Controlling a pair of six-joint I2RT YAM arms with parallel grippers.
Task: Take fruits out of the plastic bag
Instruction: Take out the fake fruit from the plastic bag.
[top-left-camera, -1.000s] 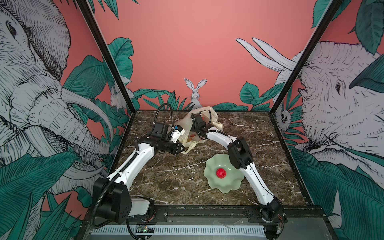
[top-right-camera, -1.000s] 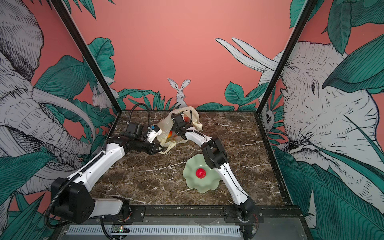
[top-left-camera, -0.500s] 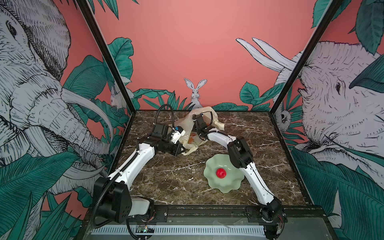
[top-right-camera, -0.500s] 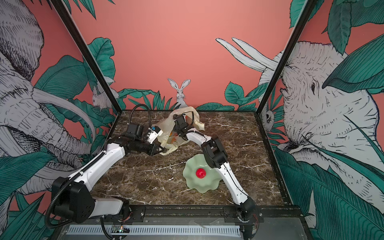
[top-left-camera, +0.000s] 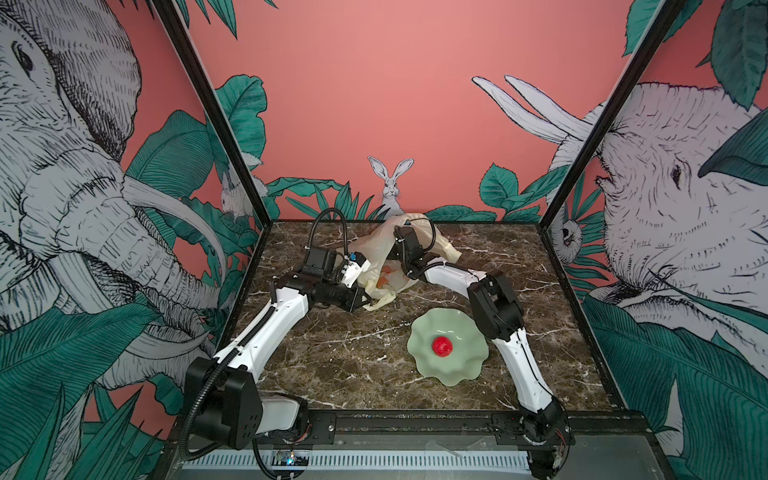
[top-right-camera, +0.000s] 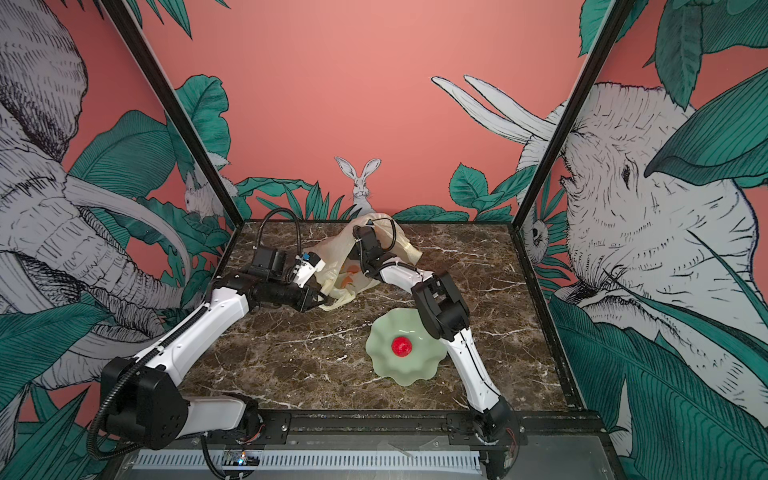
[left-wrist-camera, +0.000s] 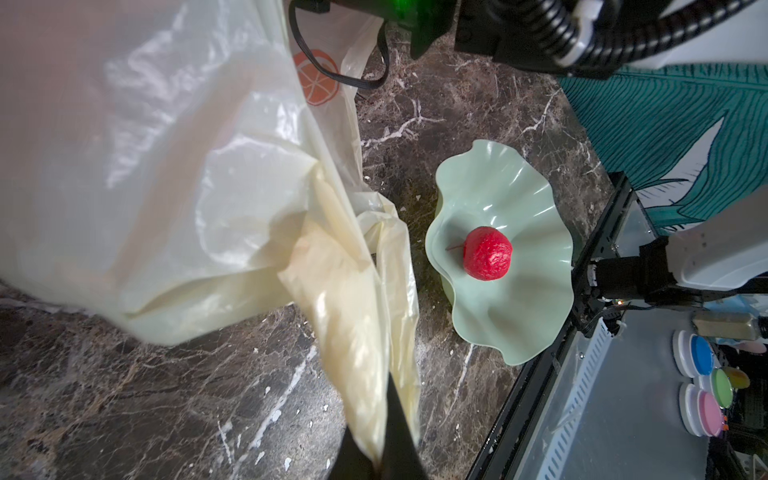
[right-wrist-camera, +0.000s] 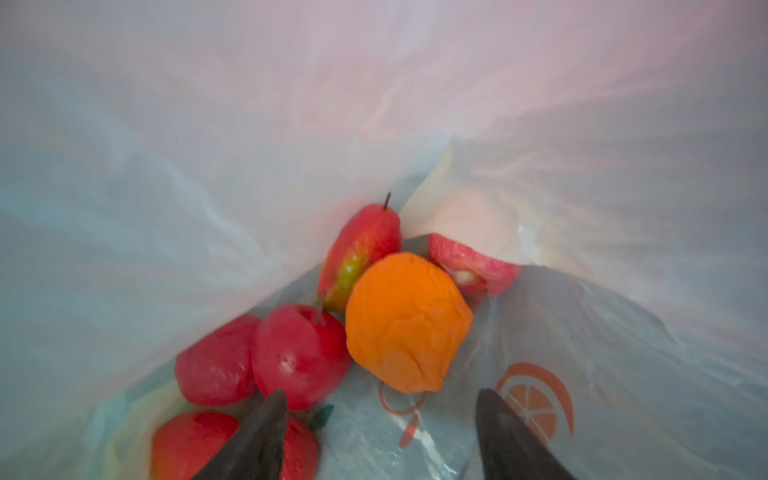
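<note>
We start at the right end effector (right-wrist-camera: 380, 419), which sits inside the plastic bag (right-wrist-camera: 166, 166). Its two dark fingers (right-wrist-camera: 257, 440) stand well apart, open, with only printed bag film between them. Just ahead of the tips lies the orange fruit (right-wrist-camera: 409, 324); we cannot tell whether it touches either finger. One round red fruit presses against it, with a second at that one's other side. Deeper in the bag sit a red-yellow fruit (right-wrist-camera: 361, 253) with a stem and a further red one. One more red fruit is partly hidden behind a finger. In both top views this end effector is hidden by the bag, and only the right wrist (top-left-camera: 409, 249) shows, entering the bag from the near right.

The left end effector (left-wrist-camera: 380, 459) is closed on a handle loop (left-wrist-camera: 353, 332) of the bag, a bunched strip running from its fingers to the bag's body. In a top view it sits low at the bag's near-left edge (top-left-camera: 360, 300).

The bag lies crumpled at the far middle of the tabletop (top-left-camera: 332, 365), its body raised around the right wrist.

Nearer and to the right, apart from the bag, stands a pale green wavy-rimmed dish (top-left-camera: 461, 328). A single bumpy red fruit (top-left-camera: 441, 346) rests at its middle. The right arm's elbow (top-left-camera: 494, 307) hangs over the dish's far right rim.
</note>
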